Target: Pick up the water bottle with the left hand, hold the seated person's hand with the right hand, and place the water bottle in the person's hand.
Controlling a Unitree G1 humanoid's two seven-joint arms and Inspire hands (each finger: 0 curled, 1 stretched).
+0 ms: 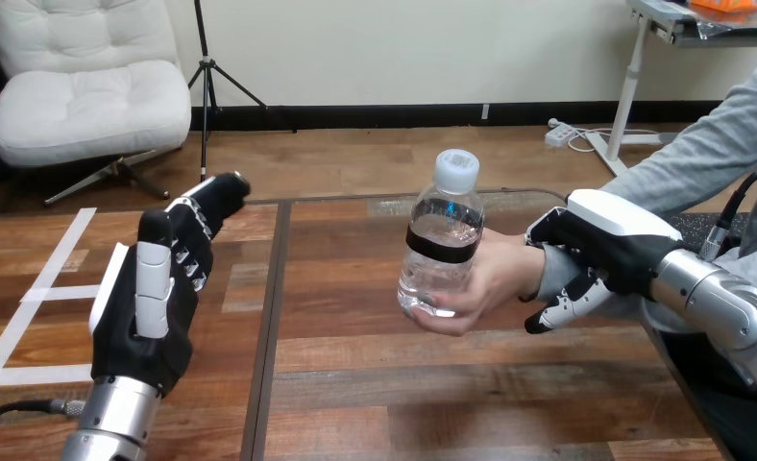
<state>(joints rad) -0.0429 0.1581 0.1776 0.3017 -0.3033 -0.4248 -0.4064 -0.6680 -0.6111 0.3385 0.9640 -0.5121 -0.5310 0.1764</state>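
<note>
So the clear water bottle (442, 245) is upright in the person's hand (495, 279), above the wooden table (432, 403) — their fingers hide part of its lower end. The robot's right hand (610, 240) is empty in front of the person's wrist (550, 274) and grey sleeve, palm side hidden. The left hand (154, 298) is well apart at the left, fingers relaxed and empty — its forearm is cut off at the bottom edge.

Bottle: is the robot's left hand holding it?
No: the person's hand grips the bottle, while the left hand is open and well apart from it.
</note>
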